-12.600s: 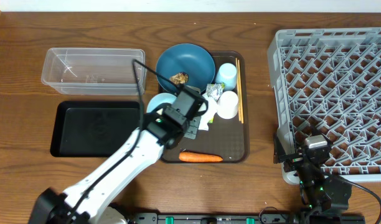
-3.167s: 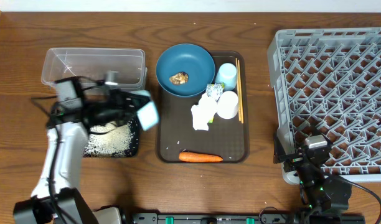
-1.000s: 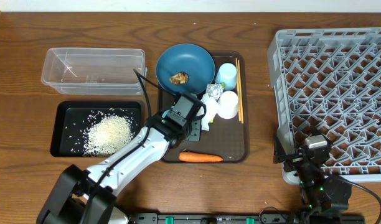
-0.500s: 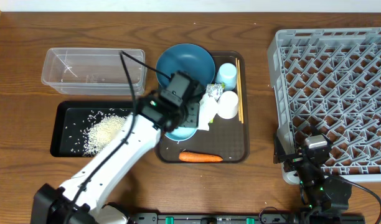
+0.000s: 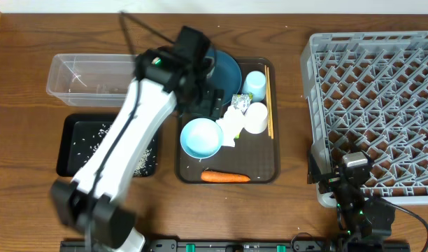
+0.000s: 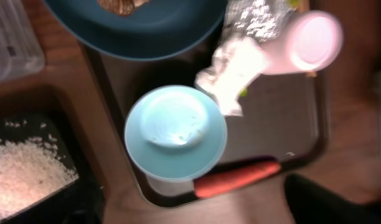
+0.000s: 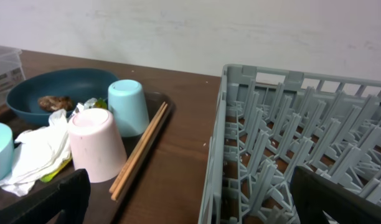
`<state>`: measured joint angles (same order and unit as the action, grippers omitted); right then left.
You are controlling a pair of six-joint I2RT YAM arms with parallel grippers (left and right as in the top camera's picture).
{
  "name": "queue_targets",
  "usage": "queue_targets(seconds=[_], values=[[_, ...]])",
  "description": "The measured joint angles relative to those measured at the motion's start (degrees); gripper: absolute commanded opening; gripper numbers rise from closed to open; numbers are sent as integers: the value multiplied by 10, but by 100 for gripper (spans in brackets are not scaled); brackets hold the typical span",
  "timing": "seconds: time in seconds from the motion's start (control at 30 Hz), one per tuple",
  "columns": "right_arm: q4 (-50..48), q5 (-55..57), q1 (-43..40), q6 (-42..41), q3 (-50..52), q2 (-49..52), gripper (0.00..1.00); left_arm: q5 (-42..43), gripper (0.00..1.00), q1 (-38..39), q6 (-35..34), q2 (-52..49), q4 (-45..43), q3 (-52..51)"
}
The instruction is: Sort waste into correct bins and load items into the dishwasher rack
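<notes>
The small pale blue bowl (image 5: 201, 138) (image 6: 175, 132) stands upright on the brown tray, free of any grip. My left gripper (image 5: 205, 98) (image 6: 190, 214) hangs open above it with nothing between its fingers. Behind it lies the large dark blue bowl (image 5: 226, 68) (image 6: 141, 28) with the brown food lump (image 6: 119, 5). Crumpled napkin (image 5: 231, 126), wrapper (image 5: 240, 103), white cup (image 5: 256, 117), light blue cup (image 5: 254, 85), chopsticks (image 5: 268, 101) and carrot (image 5: 226, 176) also rest on that tray. Rice (image 6: 22, 180) lies in the black tray (image 5: 77, 164). My right gripper (image 7: 190, 205) is open beside the dishwasher rack (image 5: 375, 105).
The clear tub (image 5: 102, 78) stands at the back left. All the dishes and waste sit on the brown serving tray (image 5: 259, 154). My left arm (image 5: 130, 133) crosses over the black tray. The rack's near wall (image 7: 218, 162) lies between the right gripper's fingers.
The left gripper opened and let go of the small pale blue bowl, which now stands on the brown tray. The left arm swung up and toward the back. The right arm has not moved.
</notes>
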<state>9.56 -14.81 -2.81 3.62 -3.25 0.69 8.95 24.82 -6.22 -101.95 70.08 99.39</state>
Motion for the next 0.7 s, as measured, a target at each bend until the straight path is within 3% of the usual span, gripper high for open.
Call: queue_targets(seconds=[0.2, 0.7], values=[[0, 0, 0, 0, 0, 0, 99, -39, 98, 0, 55, -78, -55, 1], [0, 0, 0, 0, 0, 0, 99, -51, 98, 0, 193, -83, -147, 0]])
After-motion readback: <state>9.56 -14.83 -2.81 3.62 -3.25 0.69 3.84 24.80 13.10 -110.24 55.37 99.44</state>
